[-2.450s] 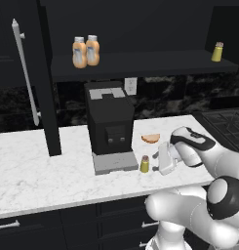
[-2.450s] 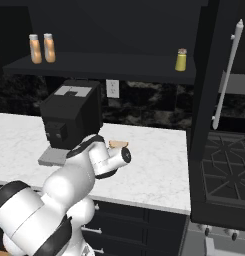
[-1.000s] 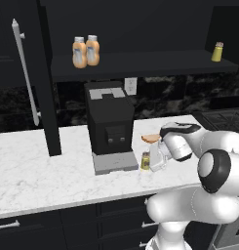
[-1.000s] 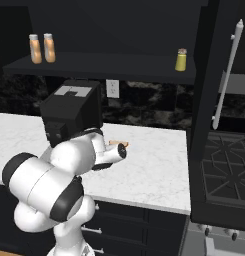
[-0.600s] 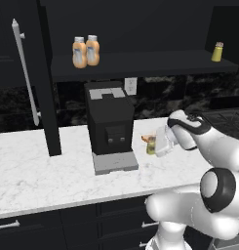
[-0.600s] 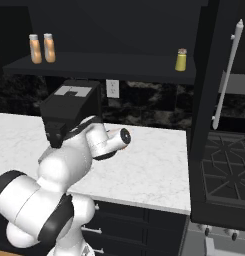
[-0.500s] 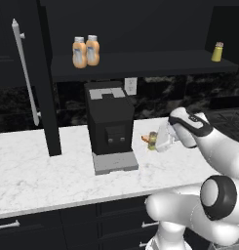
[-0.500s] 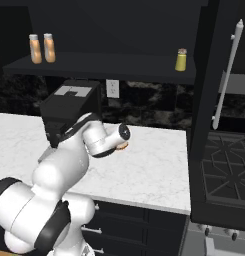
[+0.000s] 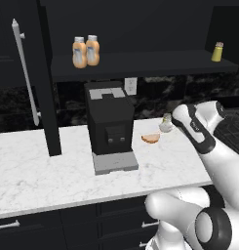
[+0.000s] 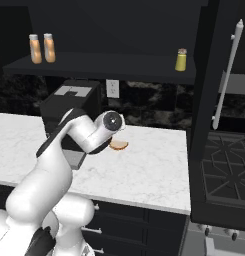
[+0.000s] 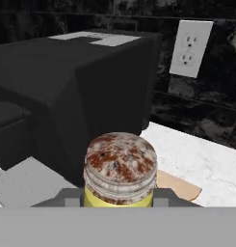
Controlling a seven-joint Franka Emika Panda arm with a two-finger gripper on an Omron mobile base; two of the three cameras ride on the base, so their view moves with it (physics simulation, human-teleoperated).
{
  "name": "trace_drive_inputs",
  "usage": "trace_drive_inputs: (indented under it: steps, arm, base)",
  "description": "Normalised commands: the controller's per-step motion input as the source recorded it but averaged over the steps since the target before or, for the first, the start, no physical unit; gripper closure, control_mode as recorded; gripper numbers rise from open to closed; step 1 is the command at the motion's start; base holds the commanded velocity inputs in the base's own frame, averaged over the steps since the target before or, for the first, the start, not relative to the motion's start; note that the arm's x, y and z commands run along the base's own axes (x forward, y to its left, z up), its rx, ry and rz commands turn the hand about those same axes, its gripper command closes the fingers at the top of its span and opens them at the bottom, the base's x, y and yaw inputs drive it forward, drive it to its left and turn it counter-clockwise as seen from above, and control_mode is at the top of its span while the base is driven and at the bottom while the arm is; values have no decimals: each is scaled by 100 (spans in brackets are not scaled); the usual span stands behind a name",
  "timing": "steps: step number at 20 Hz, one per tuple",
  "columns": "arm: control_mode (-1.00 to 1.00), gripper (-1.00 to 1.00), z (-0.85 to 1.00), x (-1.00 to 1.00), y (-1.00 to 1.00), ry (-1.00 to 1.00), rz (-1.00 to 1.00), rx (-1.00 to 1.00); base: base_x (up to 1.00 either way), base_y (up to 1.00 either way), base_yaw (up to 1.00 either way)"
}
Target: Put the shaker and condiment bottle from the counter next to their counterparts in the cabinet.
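The yellow-green shaker (image 11: pixel 120 170) with its speckled tan-grey cap sits between my fingers, and my gripper (image 11: pixel 117 200) is shut on its body. In the left base view the shaker (image 9: pixel 166 122) hangs above the marble counter (image 9: pixel 43 171), right of the coffee machine, in my gripper (image 9: pixel 169 125). On the open cabinet's dark shelf (image 9: pixel 150 62) a like shaker (image 9: pixel 217 51) stands at the right end. Two orange condiment bottles (image 9: pixel 85 51) stand side by side at its left end; I cannot tell whether either one came from the counter.
A black coffee machine (image 9: pixel 110 124) stands on the counter left of my hand, and a tan slice (image 9: pixel 150 138) lies beside it. A wall outlet (image 11: pixel 190 48) is behind. The cabinet door with its silver bar handle (image 10: pixel 229 70) hangs open at the right, over the stove (image 10: pixel 224 170).
My hand has lifted the shaker off the counter and carried it up and to the right, away from the coffee machine's front. The arm has swung with it.
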Motion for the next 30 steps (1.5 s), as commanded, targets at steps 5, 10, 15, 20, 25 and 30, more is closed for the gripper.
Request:
trace_drive_inputs:
  steps: [5, 10, 15, 20, 25, 30]
  arm:
    - [-100, 100, 74, -1, -50, 0, -42, 2]
    - [-100, 100, 81, -24, -39, -1, -43, 3]
    - [-100, 100, 85, -29, -33, -3, -44, 1]
    - [-100, 100, 87, -37, -33, -8, -41, 0]
    - [-100, 100, 100, -56, -28, -18, -31, 0]
    - [-100, 100, 98, -62, -31, -23, -20, 0]
  base:
    - [0, 0, 0]
    - [0, 0, 0]
    - [0, 0, 0]
    - [0, 0, 0]
    - [0, 0, 0]
    - [0, 0, 0]
